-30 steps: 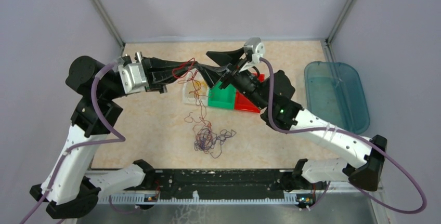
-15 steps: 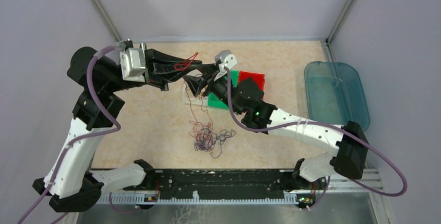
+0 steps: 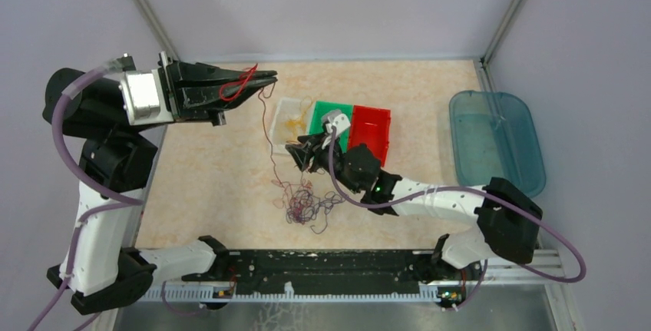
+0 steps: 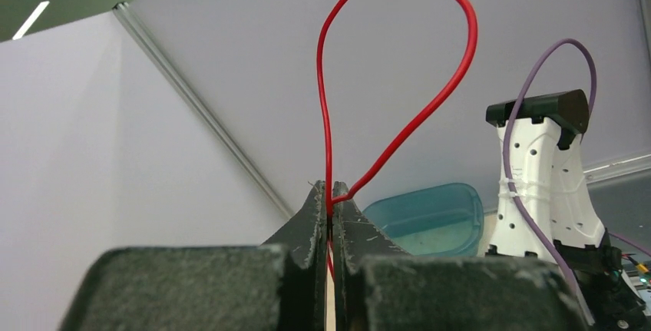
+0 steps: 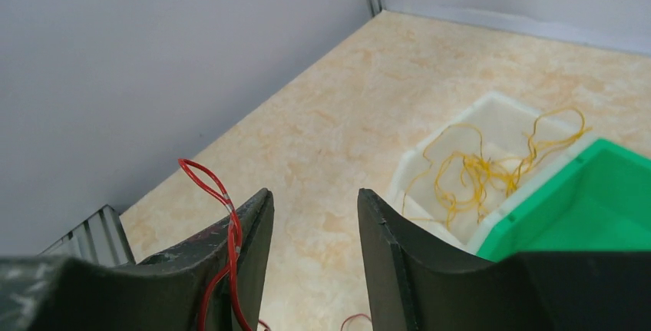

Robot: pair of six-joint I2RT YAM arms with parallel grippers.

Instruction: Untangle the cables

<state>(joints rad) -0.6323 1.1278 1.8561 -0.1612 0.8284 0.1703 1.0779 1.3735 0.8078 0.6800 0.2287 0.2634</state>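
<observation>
A tangle of thin red, orange and dark purple cables [image 3: 305, 206] lies on the beige table. My left gripper [image 3: 269, 79] is raised at the back left and shut on a red cable [image 3: 235, 85]. In the left wrist view the red cable [image 4: 399, 77] loops up out of the left gripper [image 4: 332, 193]. A strand hangs from it down to the tangle. My right gripper [image 3: 299, 154] is low, just behind the tangle and open. In the right wrist view, nothing is between the fingers of the right gripper [image 5: 313, 200]; a red cable [image 5: 223, 231] drapes over the outside of its left finger.
A white bin [image 3: 285, 108] holding loose yellow cables [image 5: 476, 170] stands behind the right gripper, with a green bin [image 3: 328, 112] and a red bin [image 3: 375, 127] beside it. A teal tray [image 3: 495, 139] sits at the right edge. Grey walls enclose the table.
The left arm has drawn back to the left and up with the red cable. The right arm has dropped from beside it toward the tangle, its jaws narrowing somewhat.
</observation>
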